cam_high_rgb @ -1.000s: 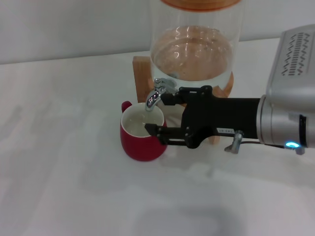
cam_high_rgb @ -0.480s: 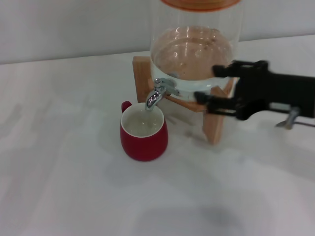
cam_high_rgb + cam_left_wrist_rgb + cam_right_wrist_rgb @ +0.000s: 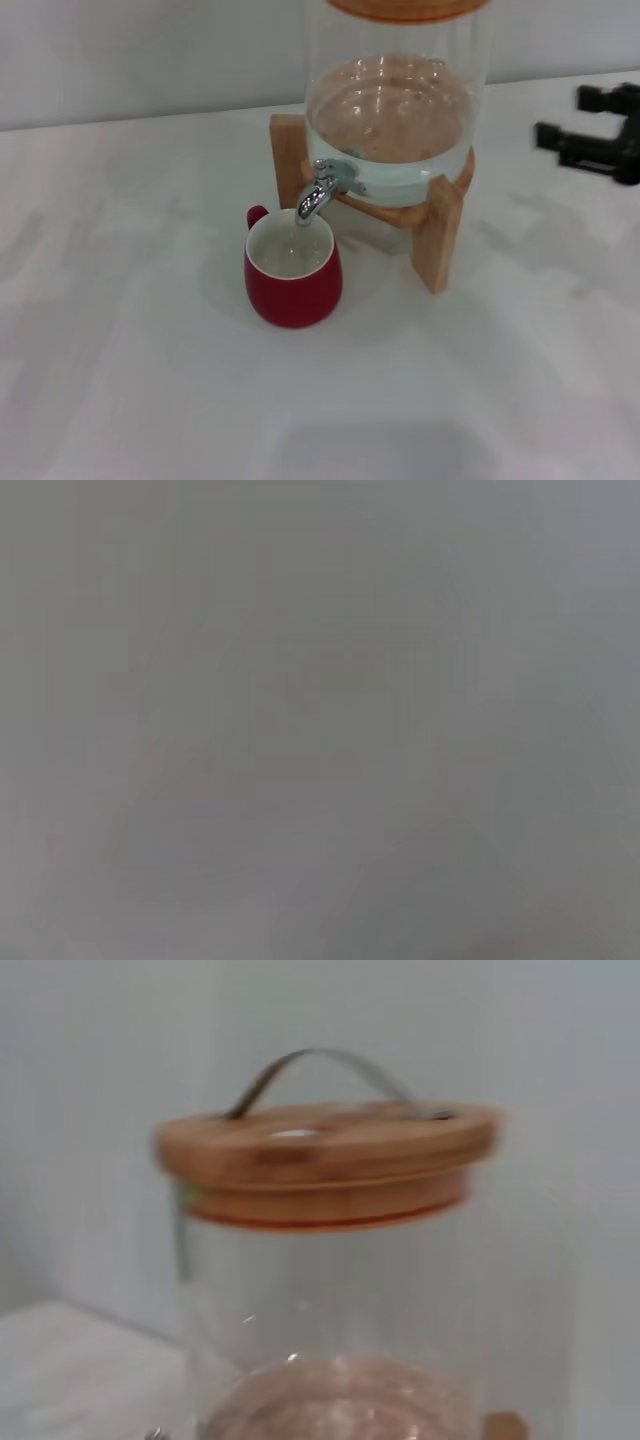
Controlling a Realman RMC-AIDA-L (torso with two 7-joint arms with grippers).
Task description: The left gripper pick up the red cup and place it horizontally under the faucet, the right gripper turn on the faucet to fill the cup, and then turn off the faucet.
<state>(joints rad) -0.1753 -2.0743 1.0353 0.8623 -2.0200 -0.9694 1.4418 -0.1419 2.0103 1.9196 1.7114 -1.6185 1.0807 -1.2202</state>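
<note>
Red cup (image 3: 293, 270) upright under the faucet (image 3: 318, 192) on the bench (image 3: 130, 350); right hand (image 3: 580, 125) off right, fingers parted, grasping nothing.

Red cup (image 3: 293, 272) sitting upright under faucet (image 3: 318, 192), liquid showing inside. Right gripper (image 3: 566, 120) hanging at right edge, jaws parted, well apart from glass jar (image 3: 395, 100).

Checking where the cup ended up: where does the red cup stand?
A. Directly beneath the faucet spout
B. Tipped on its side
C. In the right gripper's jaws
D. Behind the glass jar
A: the red cup stands upright under the faucet, untouched by either gripper.
</note>
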